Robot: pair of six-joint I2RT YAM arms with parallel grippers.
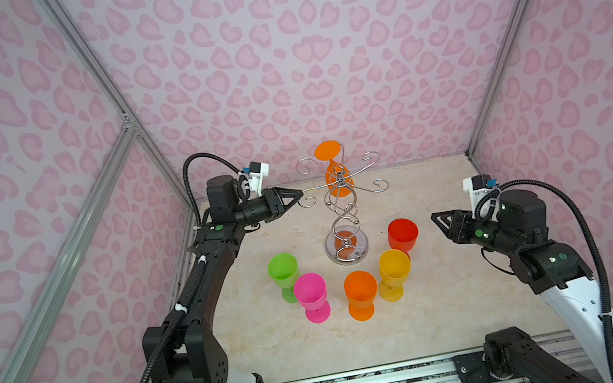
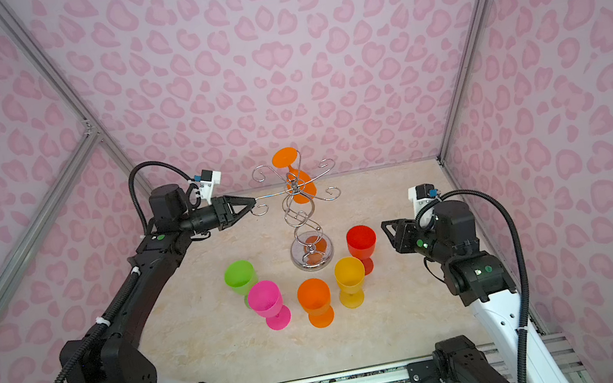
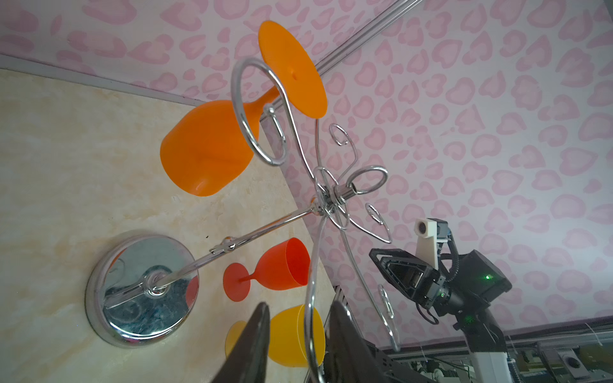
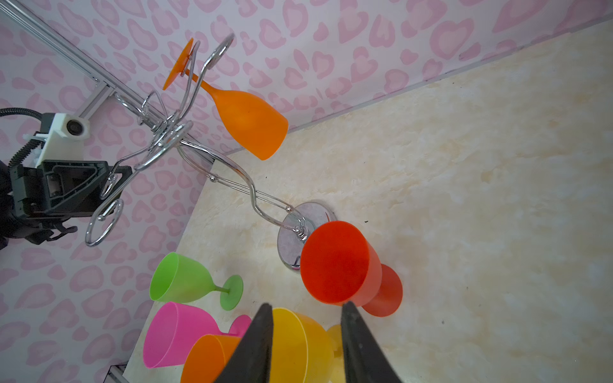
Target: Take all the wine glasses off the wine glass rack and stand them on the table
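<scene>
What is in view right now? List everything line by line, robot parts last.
wine glass rack: one, chrome, mid-table toward the back.
hanging wine glass: one, orange, upside down on a rear rack arm.
green glass, pink glass, orange glass, yellow glass, red glass: one each, upright in an arc before the rack's base.
table: one, beige marbled, under everything.
walls: three, pink spotted print, around the table.
frame rails: several, silver, along the walls.
left end effector: one, black, open, astride a rack arm's wire on the left.
right end effector: one, black, open and empty, right of the red glass.
</scene>
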